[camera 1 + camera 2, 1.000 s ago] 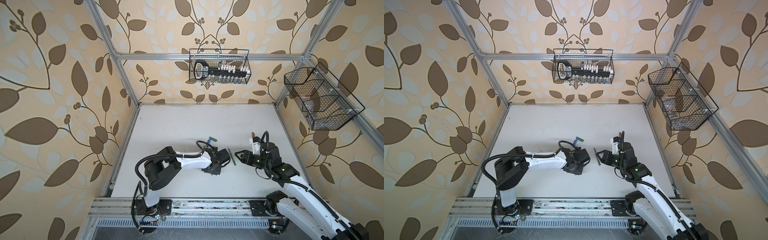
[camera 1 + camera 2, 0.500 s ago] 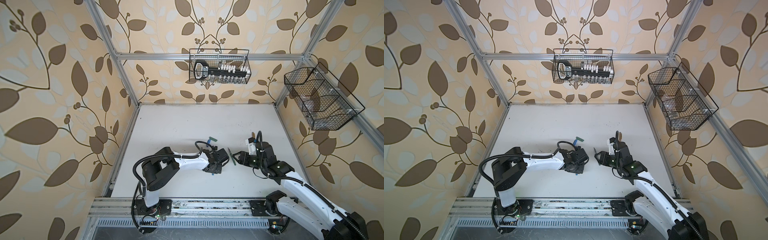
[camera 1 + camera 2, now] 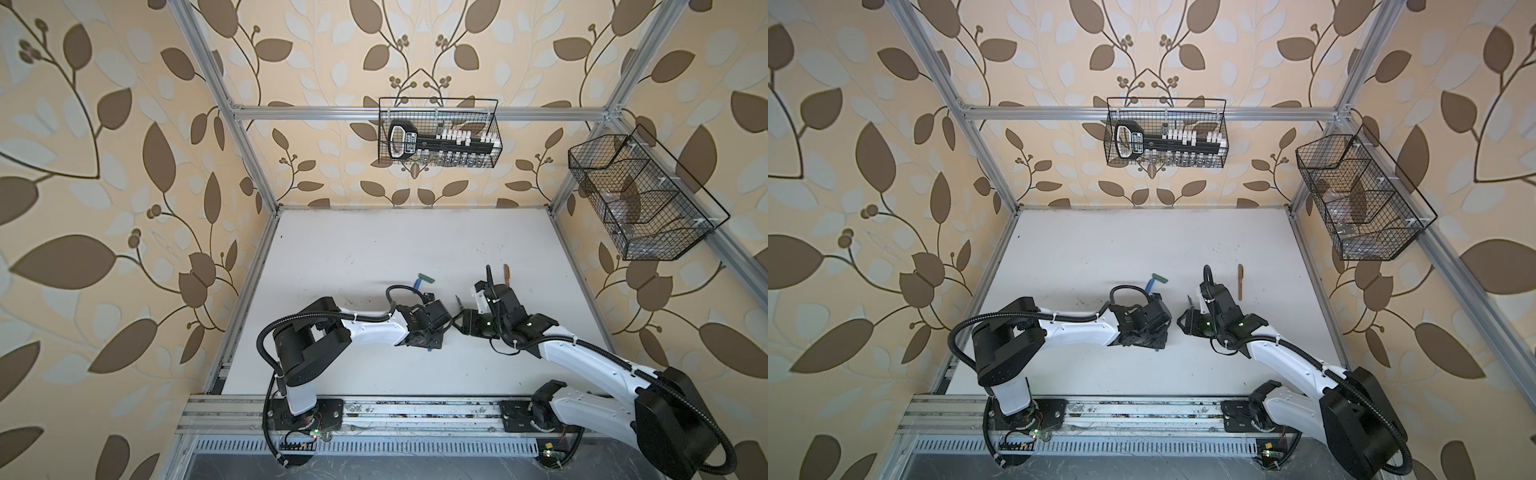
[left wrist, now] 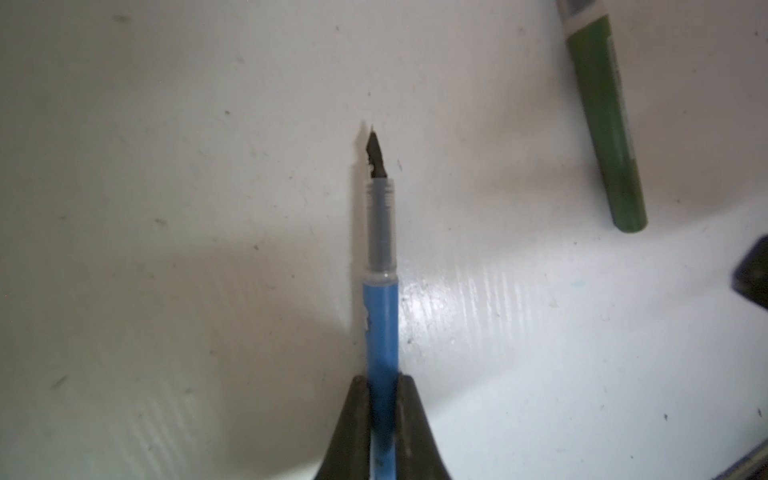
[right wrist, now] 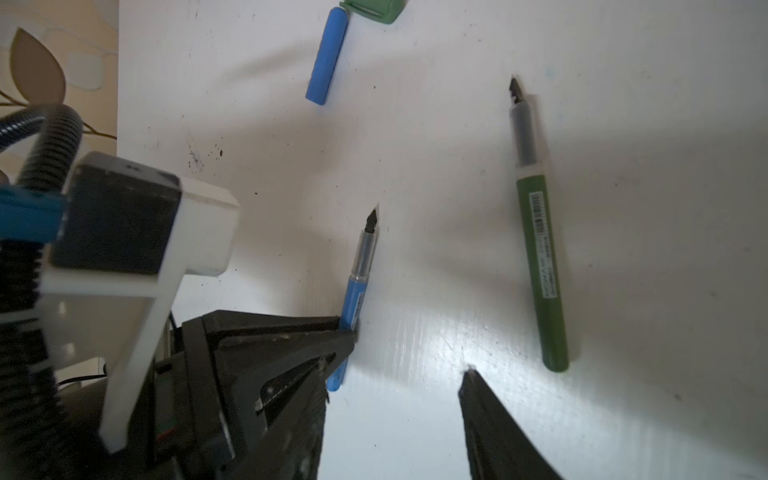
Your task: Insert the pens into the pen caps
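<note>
Blue pen in the left hand's tight grip (green pen loose nearby), right hand partly spread, empty.

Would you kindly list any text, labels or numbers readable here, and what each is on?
No text is legible.
Green pen: barcode and a printed line along the barrel, too blurred to read.
Blue pen: small white marking, unreadable.
Black tool in the back basket: white label, too small.

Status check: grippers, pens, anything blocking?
Left gripper shut on blue pen. Right gripper open, empty, near green pen. Blue cap, green cap lie loose; nothing between pen and blue cap.
</note>
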Robot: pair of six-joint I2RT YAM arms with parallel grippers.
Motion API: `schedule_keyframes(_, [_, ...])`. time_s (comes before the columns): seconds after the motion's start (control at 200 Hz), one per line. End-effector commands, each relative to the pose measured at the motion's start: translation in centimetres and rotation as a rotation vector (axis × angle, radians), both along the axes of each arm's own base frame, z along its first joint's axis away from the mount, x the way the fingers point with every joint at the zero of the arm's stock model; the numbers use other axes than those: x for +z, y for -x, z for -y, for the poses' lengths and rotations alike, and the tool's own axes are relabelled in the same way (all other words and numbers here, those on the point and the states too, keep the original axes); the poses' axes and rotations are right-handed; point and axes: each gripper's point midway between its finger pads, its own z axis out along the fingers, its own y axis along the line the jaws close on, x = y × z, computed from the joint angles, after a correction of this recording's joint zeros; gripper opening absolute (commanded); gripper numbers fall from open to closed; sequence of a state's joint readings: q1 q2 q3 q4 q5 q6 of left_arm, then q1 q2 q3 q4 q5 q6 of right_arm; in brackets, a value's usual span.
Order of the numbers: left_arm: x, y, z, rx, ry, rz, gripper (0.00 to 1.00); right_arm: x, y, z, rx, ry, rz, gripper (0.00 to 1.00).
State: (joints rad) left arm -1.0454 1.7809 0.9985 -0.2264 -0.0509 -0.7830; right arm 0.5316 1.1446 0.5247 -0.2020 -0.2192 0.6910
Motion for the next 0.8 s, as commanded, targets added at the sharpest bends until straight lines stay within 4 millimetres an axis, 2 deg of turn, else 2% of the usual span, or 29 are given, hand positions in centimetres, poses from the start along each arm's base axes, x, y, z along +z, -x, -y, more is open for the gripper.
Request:
schedule_keyframes(0.0, [0.8,0.7,-0.2,-0.052,0.028,0.001,0.11,1.9,-1.7,-1.8,-0.005,-0.054,0.058,0.53])
schedule_keyframes(0.41, [3.6,0.1,-0.3,-0.066,0.038,0.054,0.12,0.4,-2.5,-4.8,0.046,-0.076,0.009,0.53])
schedule_keyframes(0.796, [6.4,-0.3,-0.7,-0.059,0.05,0.108,0.13,-0.1,-2.8,-5.8,0.055,-0.093,-0.005,0.53])
